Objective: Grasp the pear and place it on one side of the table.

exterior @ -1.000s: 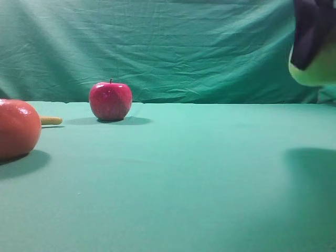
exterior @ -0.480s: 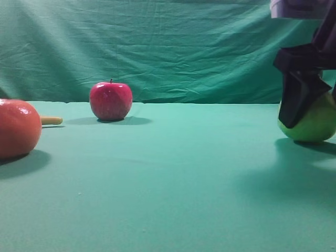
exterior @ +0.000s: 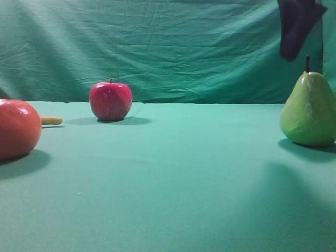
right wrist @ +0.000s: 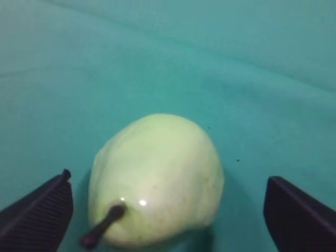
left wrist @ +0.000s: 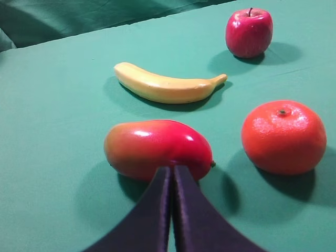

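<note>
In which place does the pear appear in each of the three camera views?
Exterior high: the pear stands upright at the far right edge, on the table.
Left wrist: the pear is not in this picture.
Right wrist: the pear is at lower centre, seen from above, between the two open fingers.
Shared landmark: the teal-green table; the apple appears in the exterior high and left wrist views.

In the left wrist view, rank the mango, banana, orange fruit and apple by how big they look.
1. Mango, largest, though closest to the camera.
2. Orange fruit, bulkier than the banana.
3. Banana, longer but thinner.
4. Apple, smallest, but farthest away, so its true size is uncertain.
</note>
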Motion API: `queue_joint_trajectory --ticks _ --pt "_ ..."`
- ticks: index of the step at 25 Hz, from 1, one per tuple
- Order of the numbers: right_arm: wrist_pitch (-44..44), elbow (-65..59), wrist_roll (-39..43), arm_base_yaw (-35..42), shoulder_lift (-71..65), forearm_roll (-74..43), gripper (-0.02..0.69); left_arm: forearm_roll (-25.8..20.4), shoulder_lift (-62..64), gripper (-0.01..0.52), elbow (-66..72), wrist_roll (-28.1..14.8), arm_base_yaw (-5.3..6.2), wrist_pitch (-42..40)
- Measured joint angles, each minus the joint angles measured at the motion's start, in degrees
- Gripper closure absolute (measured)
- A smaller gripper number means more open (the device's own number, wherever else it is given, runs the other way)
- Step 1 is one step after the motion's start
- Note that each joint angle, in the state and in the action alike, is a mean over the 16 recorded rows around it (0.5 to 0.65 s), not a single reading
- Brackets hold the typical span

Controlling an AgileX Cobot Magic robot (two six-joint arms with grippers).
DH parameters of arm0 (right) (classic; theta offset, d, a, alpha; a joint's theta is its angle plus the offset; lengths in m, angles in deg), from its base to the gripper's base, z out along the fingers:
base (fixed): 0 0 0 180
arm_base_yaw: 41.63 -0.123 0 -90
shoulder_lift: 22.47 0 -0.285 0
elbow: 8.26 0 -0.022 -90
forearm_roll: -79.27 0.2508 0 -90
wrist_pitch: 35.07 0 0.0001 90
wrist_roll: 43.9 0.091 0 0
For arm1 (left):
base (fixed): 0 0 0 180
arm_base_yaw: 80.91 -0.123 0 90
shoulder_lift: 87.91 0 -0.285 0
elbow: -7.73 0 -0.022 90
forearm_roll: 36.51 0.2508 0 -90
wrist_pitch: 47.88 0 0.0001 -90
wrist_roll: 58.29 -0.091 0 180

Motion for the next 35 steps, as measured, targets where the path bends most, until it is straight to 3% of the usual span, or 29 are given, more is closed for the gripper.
queue_joint_trajectory --ticks 8,12,28,35 --pt "7.42 0.88 0.00 0.00 15.77 0.51 0.540 0.00 0.00 0.514 0.00 0.00 0.00 0.00" --pt "9.04 -1.55 0.00 0.00 24.82 1.25 0.637 0.00 0.00 0.514 0.00 0.00 0.00 0.00" --pt "15.66 -12.32 -0.01 0.12 53.04 4.49 0.665 0.00 0.00 0.514 0.00 0.00 0.00 0.00" --pt "6.74 -22.55 -1.38 3.39 59.40 1.36 0.665 0.00 0.00 0.514 0.00 0.00 0.00 0.00"
